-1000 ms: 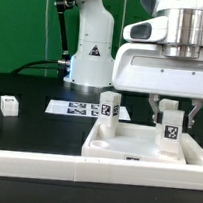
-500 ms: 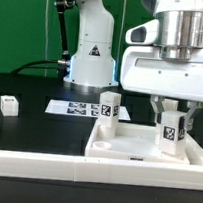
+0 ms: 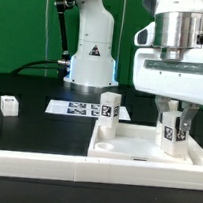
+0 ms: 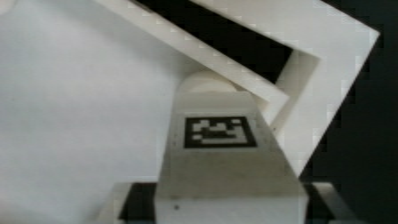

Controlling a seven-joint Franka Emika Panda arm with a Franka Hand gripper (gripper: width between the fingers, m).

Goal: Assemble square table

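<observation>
Item: square table in parts, white matte plastic. The tabletop slab (image 3: 135, 145) is a flat square tray with a raised rim. It lies on the black table (image 3: 37, 123), just behind the long low white border wall (image 3: 33, 164), toward the exterior view's right. A round socket (image 3: 103, 147) shows in its near corner on the exterior view's left. Contents of the slab: three legs. One standing leg (image 3: 110, 107) is a small blocky post with a black-and-white tag on its face. It is upright at the far corner on the exterior view's left; whether it is seated in a hole cannot be told. The gripped leg (image 3: 171, 136) is the same blocky shape and also tagged. It stands upright over the slab's side on the exterior view's right. The gripper (image 3: 175, 129) is closed on it, with one finger (image 3: 162, 119) on each flank. In the wrist view the same leg (image 4: 217, 130) shows its square tag between dark finger pads (image 4: 139, 205). Its far end sits near the angled rim (image 4: 267, 55) at a corner of the slab. A fourth, loose leg (image 3: 9, 104) lies on the black table at the exterior view's left, well apart from the slab. The marker board (image 3: 79, 109), thin and flat, lies behind the slab, in front of the glossy white arm base (image 3: 92, 48).
</observation>
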